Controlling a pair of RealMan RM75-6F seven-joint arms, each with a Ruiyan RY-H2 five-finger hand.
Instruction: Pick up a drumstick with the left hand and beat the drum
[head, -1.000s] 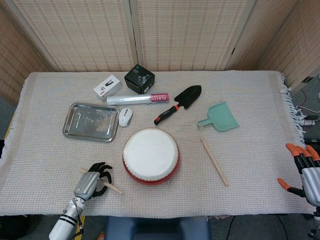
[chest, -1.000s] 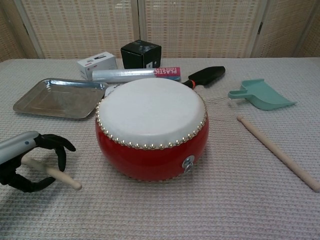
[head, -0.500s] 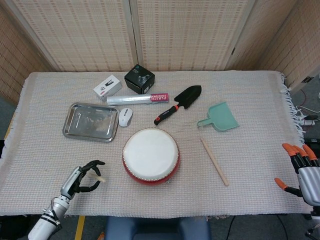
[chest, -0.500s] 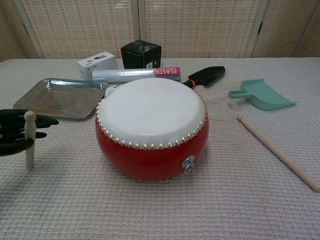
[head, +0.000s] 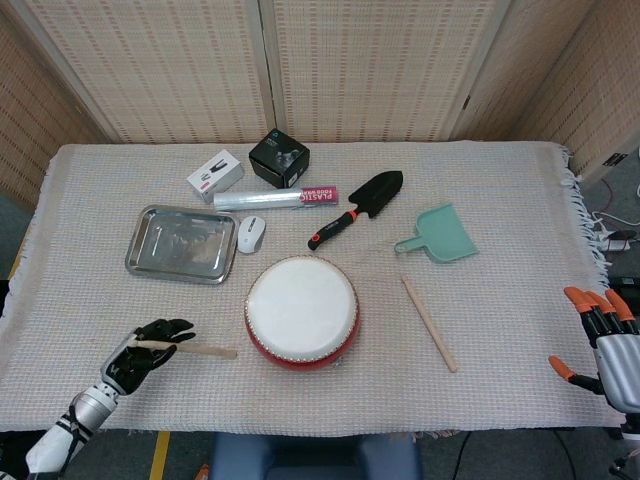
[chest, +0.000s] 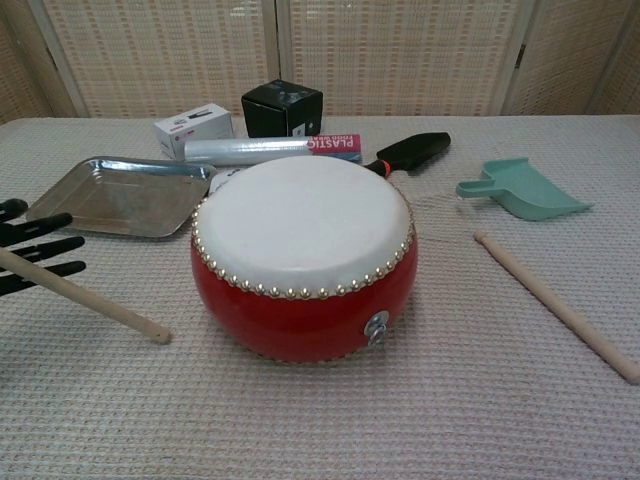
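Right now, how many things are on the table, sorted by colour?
Wood: 2, held drumstick, loose drumstick
Black: 2, box, trowel
White: 2, box, mouse
Silver: 1, tray
Clear: 1, wrap roll
Teal: 1, dustpan
Red: 1, drum
Total: 10

Drum (head: 301, 311) mid-table, tray (head: 180, 243) behind-left, loose stick (head: 429, 323) right, dustpan (head: 440, 235) behind that stick.

head high overhead, chest low, drum (head: 301, 311) shared

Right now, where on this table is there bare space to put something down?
Bare cloth lies right of the loose drumstick, toward the right robot hand, and in front of the drum. Crowded: behind the drum, around the tray, trowel and dustpan.
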